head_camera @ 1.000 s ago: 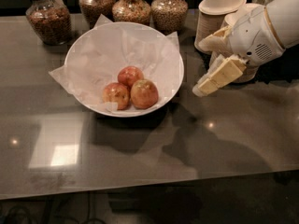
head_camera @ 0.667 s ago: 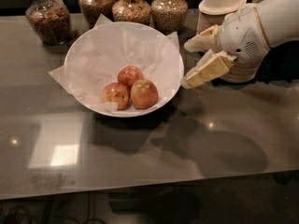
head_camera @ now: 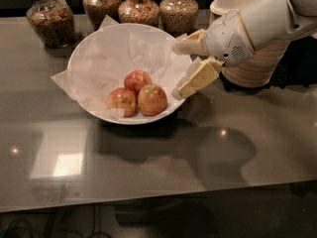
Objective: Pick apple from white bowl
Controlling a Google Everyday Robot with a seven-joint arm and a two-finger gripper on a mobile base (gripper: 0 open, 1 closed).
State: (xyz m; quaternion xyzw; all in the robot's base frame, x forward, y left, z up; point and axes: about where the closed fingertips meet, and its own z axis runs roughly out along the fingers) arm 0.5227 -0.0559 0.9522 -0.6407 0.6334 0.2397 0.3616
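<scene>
The white bowl, wide and lined with crinkled white paper, sits on the dark table at the upper left of centre. Three small apples lie in its near part. The apple, largest and yellowish-orange with a red blush, is the right one. Two redder apples lie behind it and to its left. My gripper is open over the bowl's right rim, just right of the apple and above it. One cream finger points over the rim, the other hangs lower beside the bowl.
Several glass jars of grains stand along the back edge. A stack of tan-sided disposable bowls with a white lid stands at the right, behind my arm. The glossy table stretches to the front edge.
My gripper has moved left from beside the bowl to over its right rim. The apples and bowl have not moved.
</scene>
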